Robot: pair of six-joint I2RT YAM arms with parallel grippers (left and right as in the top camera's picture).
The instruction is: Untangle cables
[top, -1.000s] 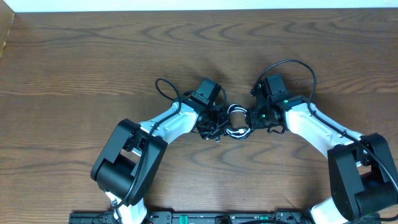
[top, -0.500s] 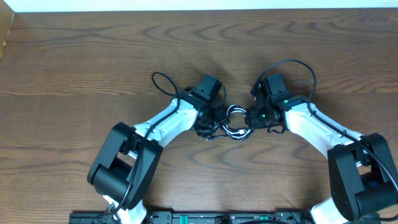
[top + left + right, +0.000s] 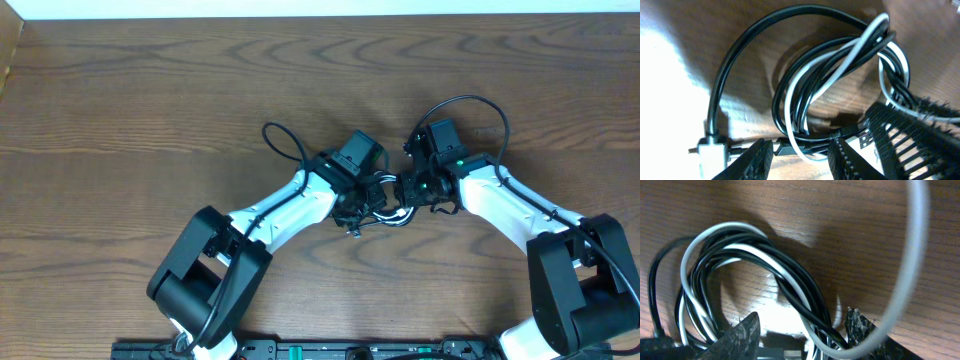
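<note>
Overhead view: both arms reach to the middle of the wooden table point(image 3: 150, 80), and their heads meet over one small knot of cord.
Cables: the black cable point(image 3: 740, 45) and the white cable point(image 3: 840, 70) lie coiled together in overlapping loops on the wood. They sit about midway between the table's left and right edges, between the two grippers.
Plug: a small pale plug point(image 3: 710, 150) ends a wide black arc, just beside the left fingers.
Left gripper point(image 3: 799, 161): jaws apart, with strands of both cords running across the gap between them.
Right gripper point(image 3: 800, 335): jaws apart, with black and white strands passing down between them.
In the way: a ribbed black finger point(image 3: 912, 127) covers the bundle's lower right in the left wrist view. A blurred pale cord point(image 3: 917, 255) arcs close to the right wrist lens.
Around: each arm's own thicker wire loops toward the far edge, the left arm wire point(image 3: 282, 140) and the right arm wire point(image 3: 480, 103).
</note>
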